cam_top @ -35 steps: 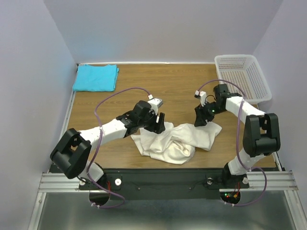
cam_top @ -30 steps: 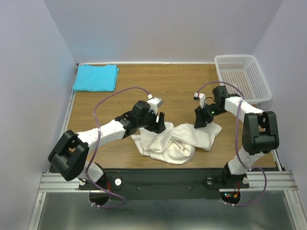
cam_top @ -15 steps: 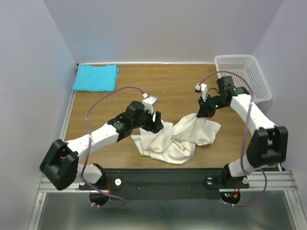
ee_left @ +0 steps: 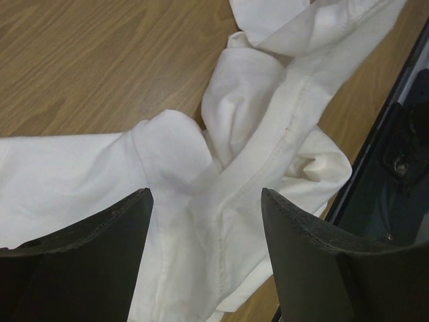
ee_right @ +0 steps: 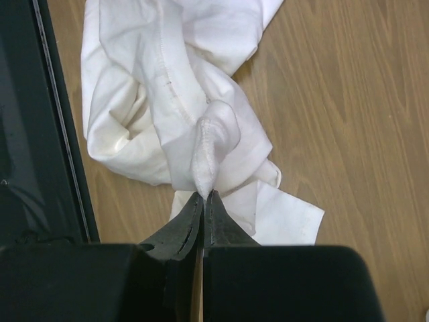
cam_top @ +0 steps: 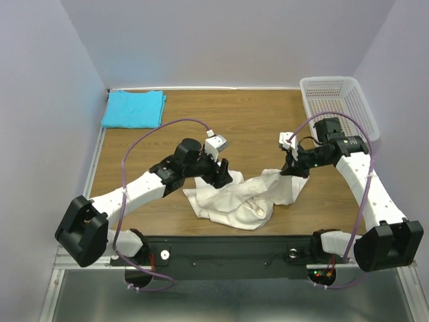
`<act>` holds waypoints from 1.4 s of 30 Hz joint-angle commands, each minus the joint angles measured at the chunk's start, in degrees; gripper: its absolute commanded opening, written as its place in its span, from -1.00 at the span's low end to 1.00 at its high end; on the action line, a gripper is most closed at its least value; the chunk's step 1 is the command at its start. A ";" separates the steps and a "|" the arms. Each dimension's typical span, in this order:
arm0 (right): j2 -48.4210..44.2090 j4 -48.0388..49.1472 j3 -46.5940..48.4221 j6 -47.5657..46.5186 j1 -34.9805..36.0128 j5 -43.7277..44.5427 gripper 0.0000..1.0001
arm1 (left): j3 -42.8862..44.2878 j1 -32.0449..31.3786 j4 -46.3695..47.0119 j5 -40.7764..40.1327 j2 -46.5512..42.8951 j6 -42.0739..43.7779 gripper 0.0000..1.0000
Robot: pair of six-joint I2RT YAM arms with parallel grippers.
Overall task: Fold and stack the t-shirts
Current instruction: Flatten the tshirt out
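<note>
A crumpled cream-white t-shirt [cam_top: 238, 199] lies near the table's front edge. My right gripper [cam_top: 293, 170] is shut on a fold of its right edge, and the pinched cloth [ee_right: 213, 151] rises up off the table. My left gripper [cam_top: 223, 176] hangs open just over the shirt's left part [ee_left: 221, 181], its fingers [ee_left: 100, 248] wide apart with nothing between them. A turquoise-blue t-shirt [cam_top: 134, 109] lies folded flat in the far left corner.
A white plastic mesh basket [cam_top: 338, 107] stands at the far right corner. The black front rail [cam_top: 234, 245] runs along the near edge, close to the white shirt. Bare wood [cam_top: 248, 121] shows at the middle back.
My right gripper has shut on the white shirt's right edge and drawn it up and to the right. The left arm has shifted a little; its gripper stays open.
</note>
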 commanded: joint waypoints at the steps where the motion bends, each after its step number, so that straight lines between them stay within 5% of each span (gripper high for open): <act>1: -3.86 -1.12 1.24 -2.12 0.09 -0.48 -0.99 | 4.29 -0.01 3.18 9.98 2.48 3.52 0.54; 6: -5.27 -0.33 0.80 -1.07 0.18 0.57 -0.99 | 5.08 -0.54 3.01 12.63 4.15 4.31 0.55; 14: -6.24 7.58 2.99 10.26 0.09 3.12 -0.99 | 4.73 -1.50 -5.33 1.39 7.05 7.47 0.54; 21: -4.30 9.69 4.58 12.64 0.00 3.65 -0.99 | 5.43 -1.50 -12.46 3.92 9.60 8.35 0.54; 26: -4.13 11.10 4.22 14.31 0.09 5.58 -0.99 | 6.40 -1.50 -14.22 8.67 10.74 9.58 0.06; 27: -3.95 11.71 4.40 15.01 0.00 6.28 -0.99 | 7.10 -1.50 -14.92 9.20 11.18 10.10 -0.37; 30: -2.46 13.73 6.67 17.38 0.00 9.08 -0.99 | 9.99 -1.51 -16.06 3.97 11.18 10.72 -1.00; 36: 4.38 22.77 15.99 28.35 0.00 22.42 -0.99 | 24.72 1.73 -13.79 -15.98 12.93 10.46 -1.00; 42: 9.75 32.78 24.68 39.25 -0.26 32.90 -0.99 | 44.83 5.44 -5.79 -19.28 23.10 8.44 -1.00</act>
